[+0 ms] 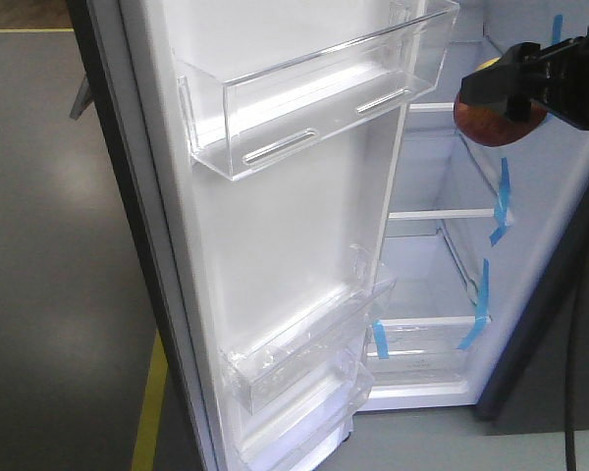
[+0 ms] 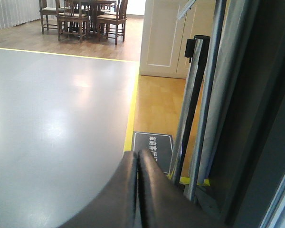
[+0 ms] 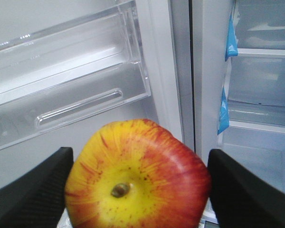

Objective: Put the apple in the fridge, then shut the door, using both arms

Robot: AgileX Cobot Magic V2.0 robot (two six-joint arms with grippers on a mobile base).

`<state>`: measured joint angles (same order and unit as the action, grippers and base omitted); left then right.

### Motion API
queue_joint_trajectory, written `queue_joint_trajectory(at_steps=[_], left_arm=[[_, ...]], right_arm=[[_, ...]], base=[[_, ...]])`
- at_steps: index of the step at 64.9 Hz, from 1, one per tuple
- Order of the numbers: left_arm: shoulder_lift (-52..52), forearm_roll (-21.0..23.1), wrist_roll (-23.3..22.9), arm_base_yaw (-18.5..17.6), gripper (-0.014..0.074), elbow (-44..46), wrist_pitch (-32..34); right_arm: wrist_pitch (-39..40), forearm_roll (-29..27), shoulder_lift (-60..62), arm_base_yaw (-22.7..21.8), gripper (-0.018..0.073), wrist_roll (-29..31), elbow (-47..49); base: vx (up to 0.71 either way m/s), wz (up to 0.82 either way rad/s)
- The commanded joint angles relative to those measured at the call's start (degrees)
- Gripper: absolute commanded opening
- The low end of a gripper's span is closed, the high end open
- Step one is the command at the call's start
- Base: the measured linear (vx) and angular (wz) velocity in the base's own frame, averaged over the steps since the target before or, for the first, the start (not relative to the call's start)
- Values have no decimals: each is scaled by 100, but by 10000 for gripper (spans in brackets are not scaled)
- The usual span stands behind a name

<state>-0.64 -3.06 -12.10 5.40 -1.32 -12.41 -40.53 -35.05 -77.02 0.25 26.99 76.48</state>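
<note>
The round red and yellow apple (image 3: 137, 173) is held by the black right gripper (image 1: 508, 96). The gripper is opened just as wide as the apple. One black finger (image 3: 33, 192) is pressed on each side of it. In the right wrist view the stem dimple is turned to the camera. Yellow is seen in the middle, with red round the edge.

The apple is held up high at the open front of the tall fridge (image 1: 560, 226). It is not yet inside. It is not yet set on a shelf.

Just left of the apple in the front view, the tall door (image 1: 275, 245) is swung wide open, and its white inner face is shown. A clear plastic bin (image 1: 314, 88) is fixed high on the door, at about the same height as the apple. More clear bins (image 1: 294, 368) are fixed lower down. Inside the fridge, white walls and glass shelves (image 1: 442, 213) are seen. Strips of blue tape (image 1: 476, 319) are stuck at the shelf ends.

The black left gripper (image 2: 137, 190) is shown in the left wrist view. Its fingers are pressed together and nothing is held. It is well apart from the apple. A tall dark grey surface (image 2: 270, 118) is seen close on its right. A shiny grey floor (image 2: 52, 118) is spread below, edged by a yellow line (image 2: 131, 114). Wooden chairs (image 2: 85, 16) are seen far off.
</note>
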Motion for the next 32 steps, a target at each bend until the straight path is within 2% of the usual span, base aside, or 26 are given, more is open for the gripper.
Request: queue_joint_trajectory(at_steps=[1,19,32], left_arm=[[-91,-3,-15,-31,-5,-173,419],[-91,-3,-15,-31,-5,-173,419],[-91,-3,-15,-31,-5,-173,419]], right_arm=[[342,-180,182,-15,-5,64,181],[342,-310,182,-15,-5,64,181],[344,-745,387,-15,-5,254,211]], base=[[0,0],[0,0],[0,0]])
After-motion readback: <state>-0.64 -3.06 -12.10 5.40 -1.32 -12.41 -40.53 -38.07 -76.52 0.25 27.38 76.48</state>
